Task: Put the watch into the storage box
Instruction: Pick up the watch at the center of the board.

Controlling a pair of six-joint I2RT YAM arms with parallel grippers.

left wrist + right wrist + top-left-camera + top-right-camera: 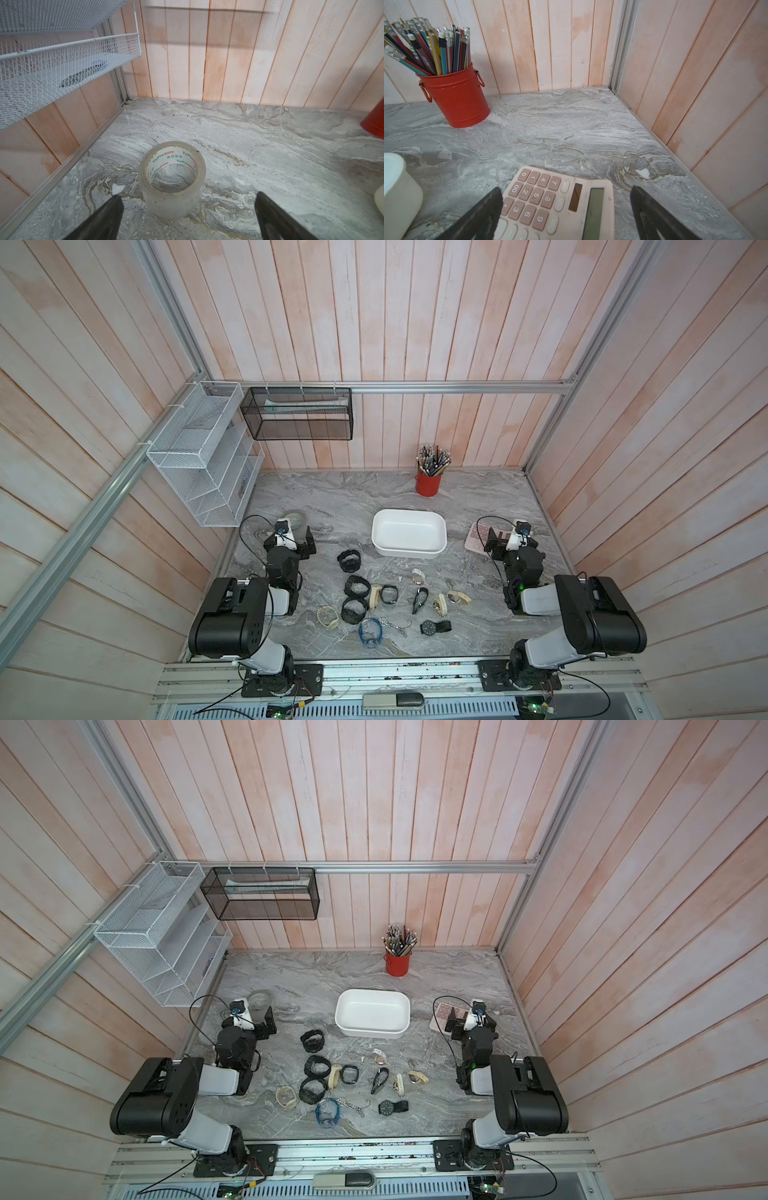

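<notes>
Walled marble tabletop [332, 497], storage box [409, 552] mid-table

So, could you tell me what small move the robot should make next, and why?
Probably swing the left gripper from beside the tape roll toward the black watch nearest it: its jaws stand open and empty, the storage box looks empty, and that watch lies free on the table.

1. In both top views we look steeply down from high over the near edge across the whole tabletop [332, 497].
2. Our left wrist view sits low behind the left claw [189, 195], near the tape roll [172, 180].
3. Our right wrist view sits low over the calculator [560, 203]; both wrist views share the red pencil bucket [456, 97].
</notes>
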